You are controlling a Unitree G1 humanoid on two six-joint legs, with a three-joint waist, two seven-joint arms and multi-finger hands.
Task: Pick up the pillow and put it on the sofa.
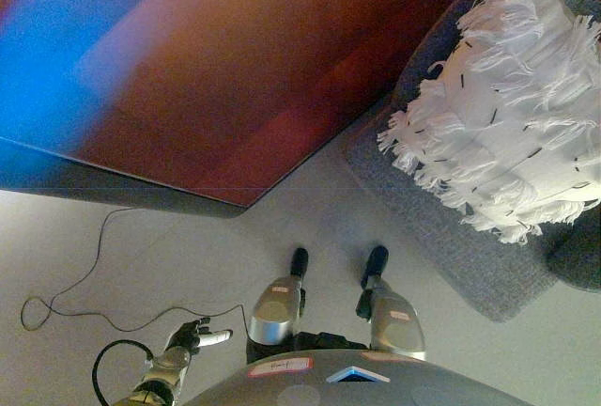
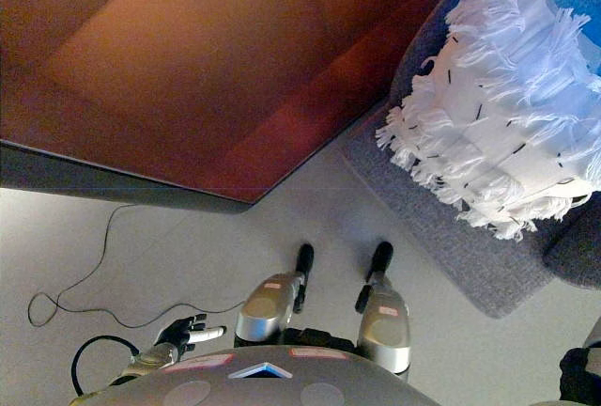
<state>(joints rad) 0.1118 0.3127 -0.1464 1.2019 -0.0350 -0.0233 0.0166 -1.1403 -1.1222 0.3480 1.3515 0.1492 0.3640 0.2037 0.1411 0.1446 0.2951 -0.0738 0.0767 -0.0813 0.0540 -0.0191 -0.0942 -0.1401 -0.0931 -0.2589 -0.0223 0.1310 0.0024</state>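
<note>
Left eye view
Left hand [image 1: 191, 339]: low by the floor, fingers loosely spread, holding nothing.
Pillow [image 1: 512, 119]: white, fringed, far up-right of that hand, lying on the grey sofa [image 1: 488, 265].

Right eye view
Right hand [image 2: 584, 373]: bottom right corner, finger state unclear.

Light is even and fairly bright over the pale floor [image 1: 310, 218]; the white fringed pillow [image 1: 512, 119] is close to overexposed, its tassels losing detail; the grey sofa [image 1: 441, 199] beneath it stays dim; the large reddish panel [image 2: 188, 68] is soft and featureless, darkening toward its far corner.
</note>
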